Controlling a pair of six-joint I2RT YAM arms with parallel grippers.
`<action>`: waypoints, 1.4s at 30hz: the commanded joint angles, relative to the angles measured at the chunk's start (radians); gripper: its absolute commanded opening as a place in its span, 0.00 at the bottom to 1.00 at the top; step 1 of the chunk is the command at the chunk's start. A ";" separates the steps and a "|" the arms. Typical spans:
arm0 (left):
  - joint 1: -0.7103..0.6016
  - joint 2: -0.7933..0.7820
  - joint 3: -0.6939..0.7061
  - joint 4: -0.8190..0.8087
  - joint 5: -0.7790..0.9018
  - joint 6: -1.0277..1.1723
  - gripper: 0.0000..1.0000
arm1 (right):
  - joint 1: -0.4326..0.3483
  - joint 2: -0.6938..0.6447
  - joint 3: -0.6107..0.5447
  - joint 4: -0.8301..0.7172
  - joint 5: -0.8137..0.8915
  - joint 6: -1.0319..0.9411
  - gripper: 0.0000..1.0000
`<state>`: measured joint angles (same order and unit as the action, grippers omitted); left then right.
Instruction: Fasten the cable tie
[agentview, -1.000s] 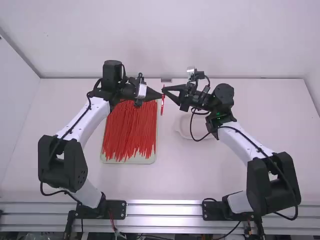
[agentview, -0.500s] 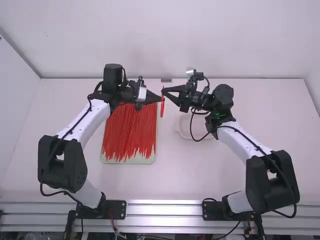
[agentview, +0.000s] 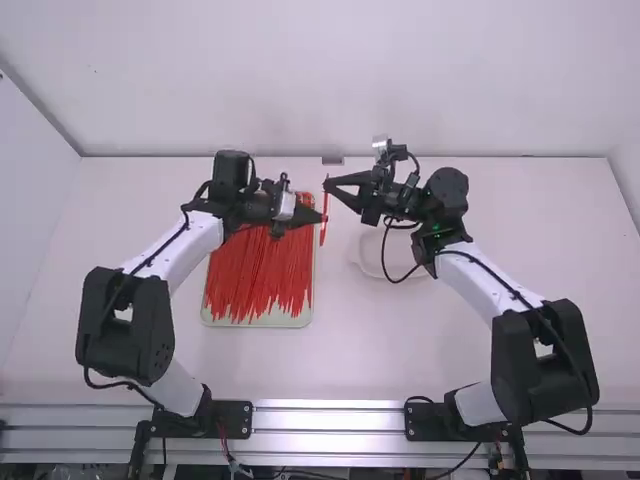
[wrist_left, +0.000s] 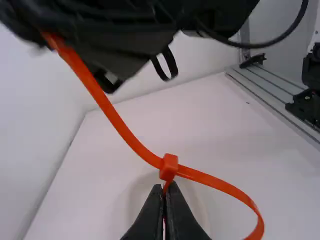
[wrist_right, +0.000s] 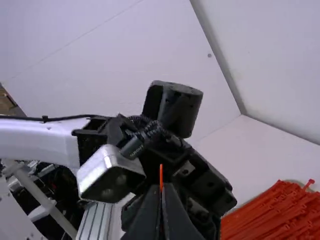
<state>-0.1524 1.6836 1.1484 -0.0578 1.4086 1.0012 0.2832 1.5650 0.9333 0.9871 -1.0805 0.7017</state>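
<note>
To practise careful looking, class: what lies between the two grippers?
One red cable tie, pinched by left gripper and right gripper; the left wrist view shows it.

The high view looks forward and down on the table (agentview: 560, 260) from behind both arms. Each wrist view looks out, very near, toward the opposite arm, seemingly about level. All three share the tie (agentview: 324, 215).

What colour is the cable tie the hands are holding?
Orange-red; the cable tie shows best in the left wrist view.

Orange cable tie (wrist_left: 168, 166) (looped through its head) in closed left tool (wrist_left: 163, 190)
</note>
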 joint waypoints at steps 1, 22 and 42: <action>-0.005 0.000 -0.061 -0.013 -0.068 0.018 0.02 | -0.016 -0.016 0.081 0.030 0.023 0.009 0.00; -0.007 0.000 -0.188 -0.015 -0.063 0.018 0.02 | -0.033 -0.016 0.088 0.106 0.030 0.057 0.00; -0.006 -0.002 -0.188 0.002 -0.029 0.009 0.02 | -0.052 -0.016 0.087 0.101 -0.002 0.049 0.27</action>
<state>-0.1528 1.6840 0.9733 -0.0586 1.3693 1.0142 0.2440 1.5650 0.9787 1.0782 -1.0897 0.7536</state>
